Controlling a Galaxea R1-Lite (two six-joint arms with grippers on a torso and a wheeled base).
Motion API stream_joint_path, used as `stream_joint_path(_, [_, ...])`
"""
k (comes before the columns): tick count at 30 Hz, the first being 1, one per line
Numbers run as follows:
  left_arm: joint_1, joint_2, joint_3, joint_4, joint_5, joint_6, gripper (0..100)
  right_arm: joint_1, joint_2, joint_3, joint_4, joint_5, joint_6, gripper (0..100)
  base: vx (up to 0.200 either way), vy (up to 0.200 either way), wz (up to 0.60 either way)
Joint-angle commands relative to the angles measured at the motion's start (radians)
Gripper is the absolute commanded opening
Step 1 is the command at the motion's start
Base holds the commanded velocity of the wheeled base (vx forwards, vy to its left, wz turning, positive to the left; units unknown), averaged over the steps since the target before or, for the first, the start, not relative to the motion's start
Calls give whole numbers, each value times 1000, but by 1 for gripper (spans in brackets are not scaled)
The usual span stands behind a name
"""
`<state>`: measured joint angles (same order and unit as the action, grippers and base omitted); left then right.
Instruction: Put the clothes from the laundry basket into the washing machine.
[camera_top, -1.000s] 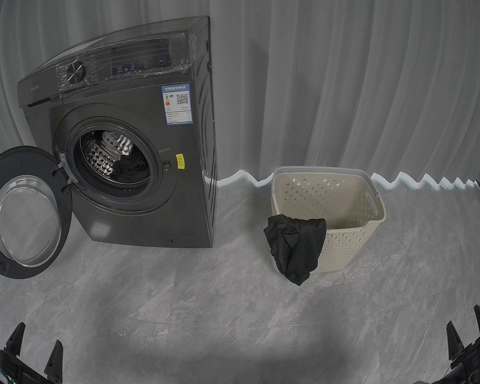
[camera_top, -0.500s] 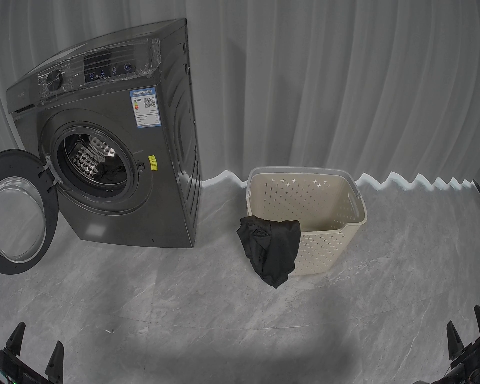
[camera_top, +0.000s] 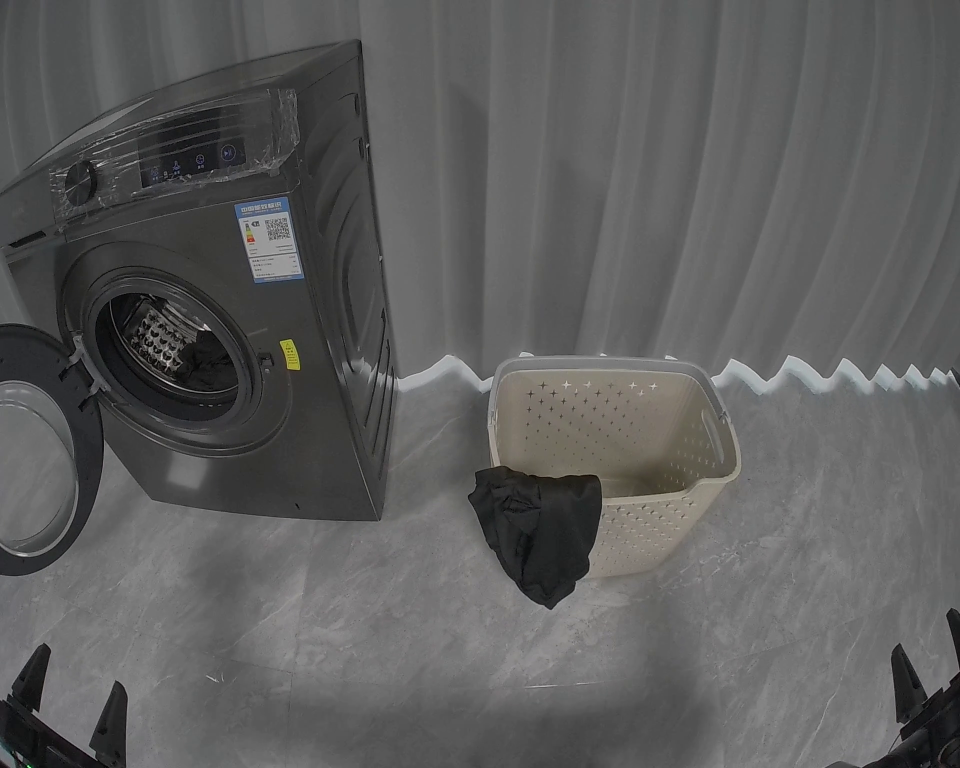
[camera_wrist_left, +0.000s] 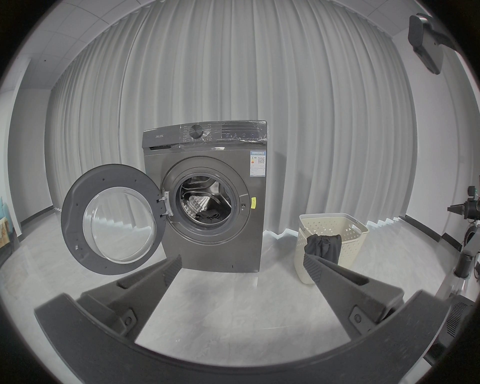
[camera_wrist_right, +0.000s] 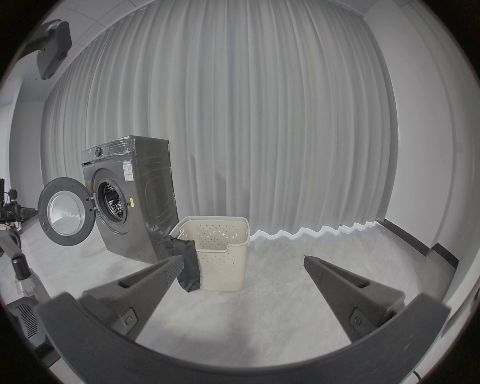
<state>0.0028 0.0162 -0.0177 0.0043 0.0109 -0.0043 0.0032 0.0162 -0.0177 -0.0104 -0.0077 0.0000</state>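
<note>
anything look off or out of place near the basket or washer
The black garment is draped over the rim of the laundry basket, mostly hanging down the outside wall instead of lying inside. The control panel of the washing machine is covered in crinkled plastic film. Nothing looks spilled or damaged.

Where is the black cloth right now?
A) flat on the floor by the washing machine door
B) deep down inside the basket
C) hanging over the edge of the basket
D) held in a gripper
C: the black cloth is draped over the front rim of the laundry basket, most of it hanging down the outside wall.
</note>
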Motion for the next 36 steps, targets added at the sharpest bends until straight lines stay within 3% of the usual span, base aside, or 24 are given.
stream_joint_path(1, [0, -16, 18, 0, 1, 1, 100, 11, -13, -151, -19, 37, 28, 100, 0, 0, 0])
stream_joint_path(3, [0, -16, 18, 0, 1, 3, 100, 23, 84, -272, 3, 67, 37, 100, 0, 0, 0])
stream_joint_path(5, [0, -16, 18, 0, 1, 3, 100, 47, 191, -309, 26, 114, 35, 100, 0, 0, 0])
stream_joint_path(6, [0, -16, 18, 0, 3, 3, 100, 67, 261, -309, 24, 158, 35, 100, 0, 0, 0])
stream_joint_path(7, [0, -16, 18, 0, 3, 3, 100, 74, 283, -309, 23, 172, 35, 100, 0, 0, 0])
stream_joint_path(8, [0, -16, 18, 0, 3, 1, 100, 100, 412, -308, 17, 236, 34, 100, 0, 0, 0])
stream_joint_path(11, [0, -16, 18, 0, 3, 1, 100, 136, 620, -311, -39, 298, 34, 100, 0, 0, 0])
stream_joint_path(12, [0, -16, 18, 0, 3, 1, 100, 170, 719, -308, -108, 318, 32, 100, 0, 0, 0])
stream_joint_path(13, [0, -16, 18, 0, 3, 1, 100, 175, 728, -308, -117, 319, 32, 100, 0, 0, 0])
stream_joint_path(15, [0, -16, 18, 0, 3, 3, 100, 258, 935, -294, -299, 321, 46, 100, 0, 0, 0])
stream_joint_path(18, [0, -16, 18, 0, 3, 1, 100, 294, 1113, -288, -434, 321, 46, 100, 0, 0, 0])
stream_joint_path(25, [0, -16, 18, 0, 3, 0, 100, 308, 1409, -306, -628, 316, 49, 100, 0, 0, 0])
stream_joint_path(28, [0, -16, 18, 0, 3, 0, 100, 324, 1529, -312, -697, 311, 74, 100, 0, 0, 0])
stream_joint_path(31, [0, -16, 18, 0, 3, 1, 100, 376, 1671, -341, -806, 267, 129, 100, 0, 0, 0])
stream_joint_path(36, [0, -16, 18, 0, 3, 0, 100, 432, 1846, -389, -950, 212, 138, 100, 0, 0, 0])
